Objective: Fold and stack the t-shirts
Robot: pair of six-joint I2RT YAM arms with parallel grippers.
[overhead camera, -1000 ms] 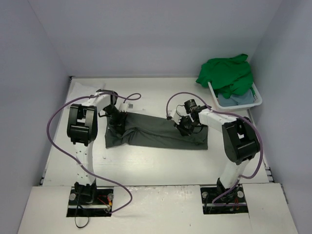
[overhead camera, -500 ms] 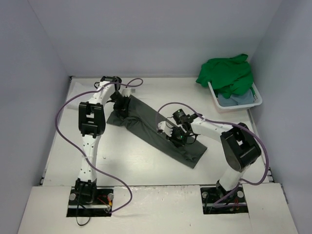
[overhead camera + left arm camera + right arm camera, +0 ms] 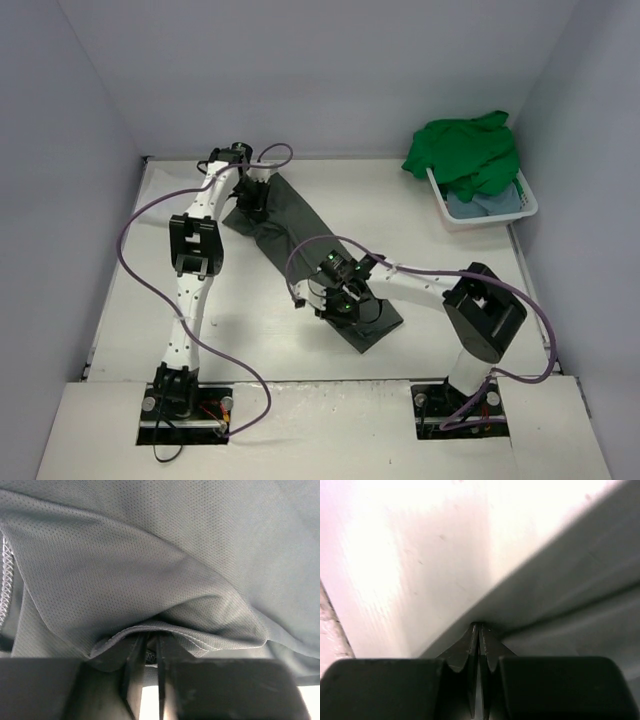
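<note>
The dark grey-olive t-shirt [image 3: 296, 232] lies as a long folded strip, running diagonally from far left to near centre of the table. My left gripper [image 3: 252, 198] is at its far end. In the left wrist view its fingers [image 3: 147, 641] stand a narrow slit apart, with the shirt's hem [image 3: 200, 645] bunched over and between the tips. At the near end, my right gripper [image 3: 338, 303] is shut on the shirt's edge [image 3: 540, 580], as the right wrist view [image 3: 479, 626] shows. A bright green t-shirt [image 3: 465, 150] is heaped over a light blue one [image 3: 488, 206] in the basket.
The white plastic basket [image 3: 530, 203] sits at the far right against the wall. Purple cables [image 3: 135, 225] loop out from both arms. Grey walls close in the table on the left, back and right. The white tabletop [image 3: 450, 270] lies between the shirt and the basket.
The shirt has swung from lying across the table to a diagonal. My left gripper carried its end towards the far wall; my right gripper dragged the other end nearer and leftward.
</note>
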